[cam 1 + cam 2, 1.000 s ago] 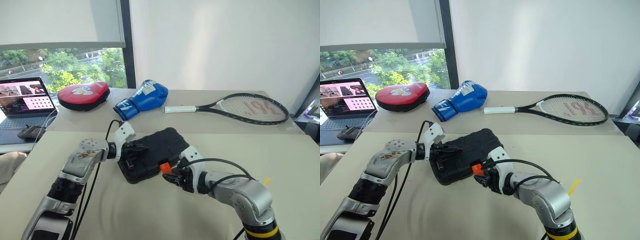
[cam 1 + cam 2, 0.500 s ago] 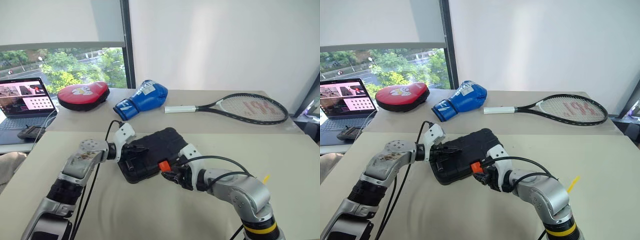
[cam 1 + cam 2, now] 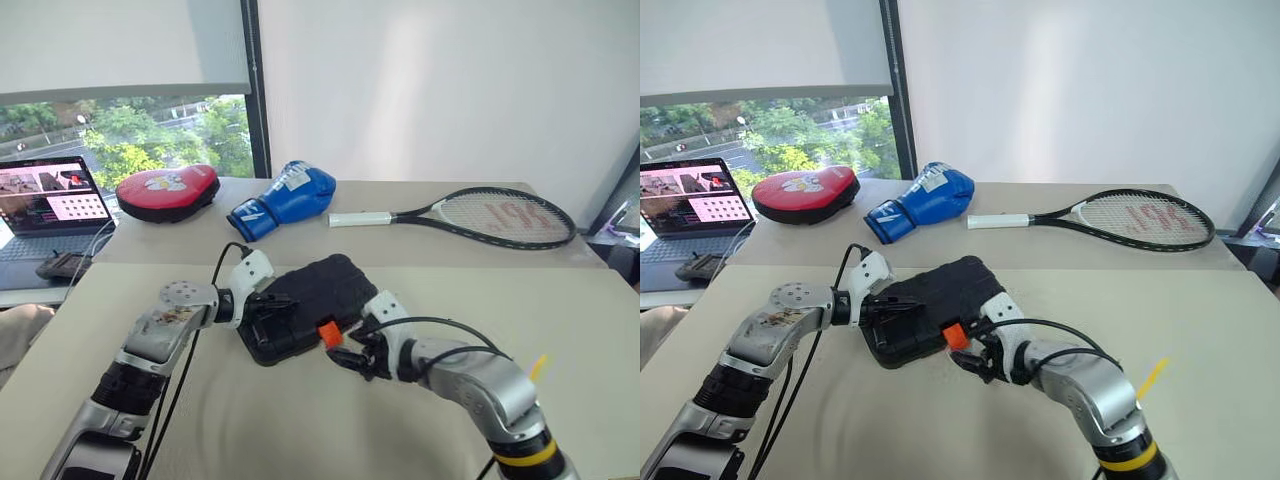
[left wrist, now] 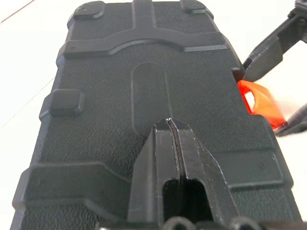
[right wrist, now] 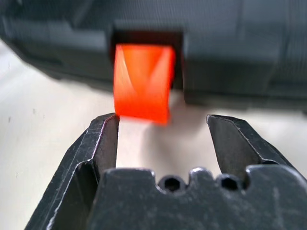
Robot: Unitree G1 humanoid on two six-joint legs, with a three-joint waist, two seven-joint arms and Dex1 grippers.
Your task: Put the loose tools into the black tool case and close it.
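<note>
Left eye view: the tabletop (image 3: pixel 300 430) carries the case (image 3: pixel 300 305) near its middle, lid down; no loose tools lie outside it, so loading looks done. Remaining, by my judgement: securing the latch (image 3: pixel 329 335), which stands out from the near edge. The case's long axis runs diagonally, near-left to far-right, latch side facing the robot. Left gripper (image 4: pixel 173 125): jaws together, resting on the lid. Right gripper (image 5: pixel 163 129): jaws apart, flanking the latch.

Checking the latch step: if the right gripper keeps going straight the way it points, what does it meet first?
Most likely the orange latch on the case; it sits just ahead of the open right gripper, slightly off-centre toward one finger.
</note>
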